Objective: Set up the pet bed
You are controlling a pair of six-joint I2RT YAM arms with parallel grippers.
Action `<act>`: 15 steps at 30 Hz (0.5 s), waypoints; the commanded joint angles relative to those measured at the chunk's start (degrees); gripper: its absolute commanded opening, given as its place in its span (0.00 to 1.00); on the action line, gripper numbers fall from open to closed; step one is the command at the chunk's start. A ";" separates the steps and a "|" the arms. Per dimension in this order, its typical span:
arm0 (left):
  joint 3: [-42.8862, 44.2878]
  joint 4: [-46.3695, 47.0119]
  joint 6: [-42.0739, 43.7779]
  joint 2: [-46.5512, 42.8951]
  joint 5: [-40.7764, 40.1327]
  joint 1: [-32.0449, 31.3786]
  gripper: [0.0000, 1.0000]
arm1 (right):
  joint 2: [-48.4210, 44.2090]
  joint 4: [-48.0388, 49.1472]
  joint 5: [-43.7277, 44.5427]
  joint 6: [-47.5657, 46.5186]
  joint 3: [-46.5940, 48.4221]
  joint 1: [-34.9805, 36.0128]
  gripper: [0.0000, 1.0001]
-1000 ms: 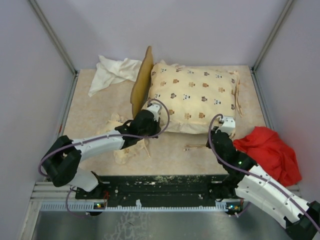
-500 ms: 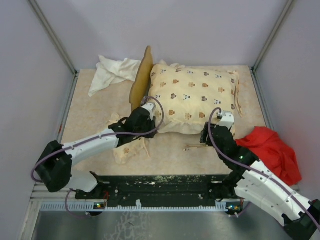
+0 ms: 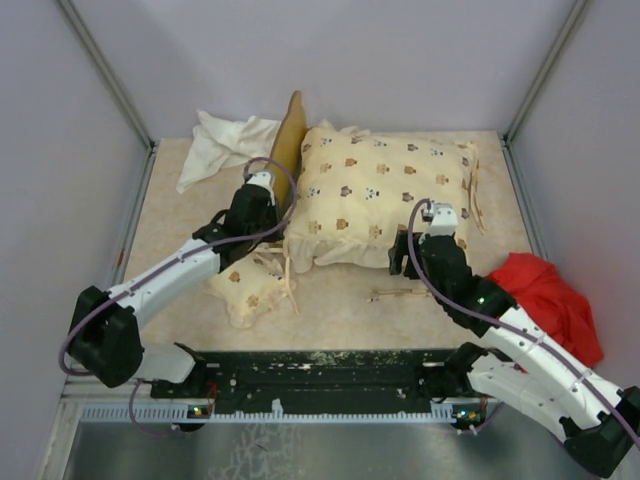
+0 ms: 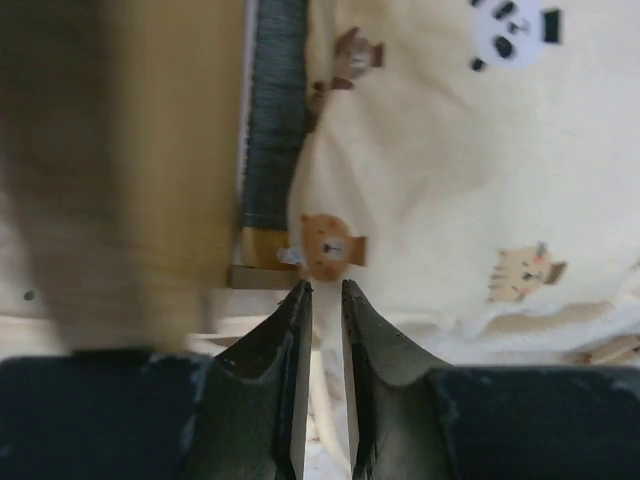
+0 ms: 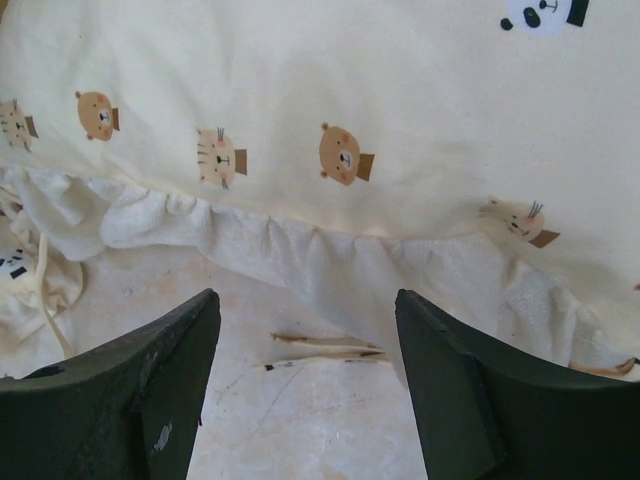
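cushion [image 5: 400, 90] | just ahead of right gripper [image 5: 305, 305] | jaws wide, not touching

Crumpled white cloth [image 3: 222, 145] is bunched up at about 11 o'clock on the beige tabletop [image 3: 340, 310]. Red cloth [image 3: 545, 300] is heaped over at 4 o'clock, right by the side wall.

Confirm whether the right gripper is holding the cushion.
No, the right gripper stands wide open at the cushion edge, gripping nothing.
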 commanded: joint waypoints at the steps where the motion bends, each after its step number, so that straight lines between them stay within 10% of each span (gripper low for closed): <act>1: 1.84 0.05 2.02 0.75 -3.09 3.80 0.22 | 0.01 4.74 -1.92 -2.39 1.71 -0.51 0.71; 15: 16.07 -2.32 6.79 9.80 -5.09 15.12 0.18 | 1.14 -4.21 3.66 2.95 5.40 -0.51 0.70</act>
